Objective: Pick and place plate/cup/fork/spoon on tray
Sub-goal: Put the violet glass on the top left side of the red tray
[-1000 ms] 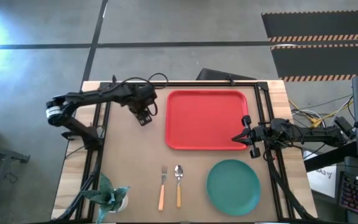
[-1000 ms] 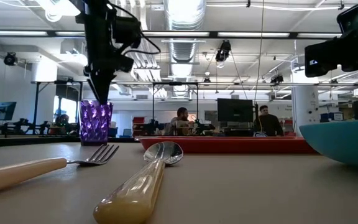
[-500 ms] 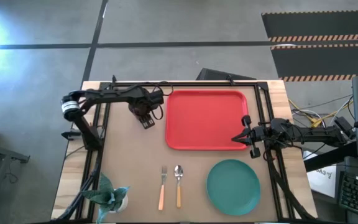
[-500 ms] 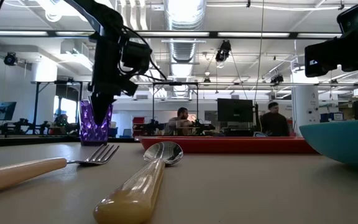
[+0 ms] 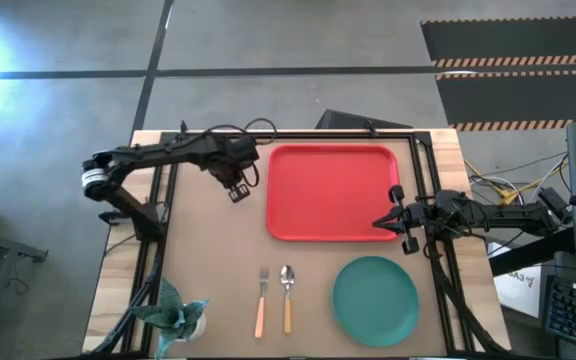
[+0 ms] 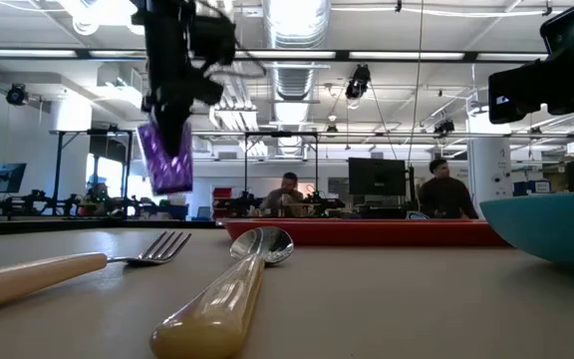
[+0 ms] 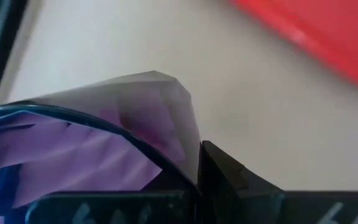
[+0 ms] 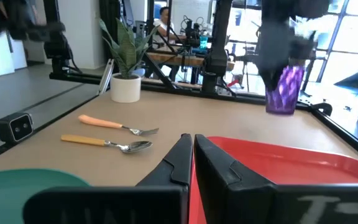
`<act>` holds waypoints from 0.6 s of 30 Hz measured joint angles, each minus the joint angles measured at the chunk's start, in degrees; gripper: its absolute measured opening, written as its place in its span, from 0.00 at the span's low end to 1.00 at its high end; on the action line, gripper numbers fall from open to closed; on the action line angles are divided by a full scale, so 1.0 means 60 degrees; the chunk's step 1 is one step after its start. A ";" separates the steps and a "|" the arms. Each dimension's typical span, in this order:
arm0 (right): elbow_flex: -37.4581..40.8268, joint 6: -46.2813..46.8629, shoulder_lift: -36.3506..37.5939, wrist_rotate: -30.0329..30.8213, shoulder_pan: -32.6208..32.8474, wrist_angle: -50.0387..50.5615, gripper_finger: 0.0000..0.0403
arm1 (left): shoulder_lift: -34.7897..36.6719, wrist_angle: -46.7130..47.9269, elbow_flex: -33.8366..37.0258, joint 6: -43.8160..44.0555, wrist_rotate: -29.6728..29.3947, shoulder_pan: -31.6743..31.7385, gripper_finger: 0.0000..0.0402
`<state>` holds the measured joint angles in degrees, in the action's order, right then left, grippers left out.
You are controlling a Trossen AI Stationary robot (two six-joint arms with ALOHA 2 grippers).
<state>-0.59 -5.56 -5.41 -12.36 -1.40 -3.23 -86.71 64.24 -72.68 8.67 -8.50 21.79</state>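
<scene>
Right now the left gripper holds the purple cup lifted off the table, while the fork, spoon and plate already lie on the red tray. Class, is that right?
Not quite. The left gripper does hold the cup off the table, but the high view shows the fork, spoon and plate lying on the table, beside the bare tray.

Some lettering shows in these views: a white "T" on the finger in the right wrist view, and letters on the white box at the right of the high view.
</scene>
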 joint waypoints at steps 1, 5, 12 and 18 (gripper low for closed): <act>-0.0002 0.0000 0.0000 0.0000 0.0002 -0.0002 0.02 | 0.0102 0.0085 -0.0330 0.0002 0.0034 -0.0106 0.00; -0.0002 0.0000 0.0000 0.0000 0.0002 -0.0002 0.02 | -0.0045 0.0068 -0.2259 -0.0257 -0.0361 -0.0604 0.00; 0.0000 0.0000 0.0000 0.0000 0.0002 -0.0002 0.02 | -0.2234 0.0191 -0.6216 -0.1594 -0.0543 -0.0708 0.00; -0.0002 0.0000 0.0000 0.0000 0.0002 -0.0002 0.02 | -0.4507 0.1679 -0.8463 -0.2175 0.0002 -0.0362 0.00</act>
<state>-0.60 -5.56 -5.41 -12.36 -1.39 -3.25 -113.75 74.32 -123.46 -4.38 -8.48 19.62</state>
